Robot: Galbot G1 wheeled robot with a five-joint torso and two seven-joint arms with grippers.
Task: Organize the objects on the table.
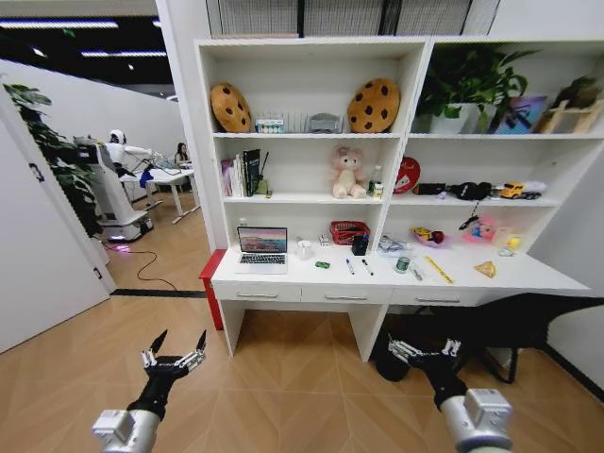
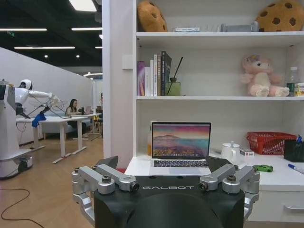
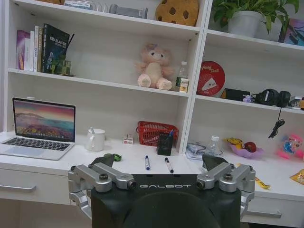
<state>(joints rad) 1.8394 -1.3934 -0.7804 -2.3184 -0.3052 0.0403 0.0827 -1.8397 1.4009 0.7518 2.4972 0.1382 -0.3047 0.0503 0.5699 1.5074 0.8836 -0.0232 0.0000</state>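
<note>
A: What is being listed on the table (image 1: 528, 276)?

B: A laptop (image 1: 262, 249), lid up, is being shown at the desk's left end; a green toy car (image 1: 323, 265), two pens (image 1: 357, 267), a black pen cup (image 1: 360, 245) and a small green can (image 1: 402, 264) are being shown toward the middle.

A: And the grippers?

B: The left gripper (image 1: 174, 345) and right gripper (image 1: 425, 350) are being held above desk height, well short of the desk, fingers spread, nothing gripped.

A: Handling?

B: The laptop is being judged stiff but fragile, best taken by the base; pens light and prone to roll, best pinched mid-barrel.
</note>
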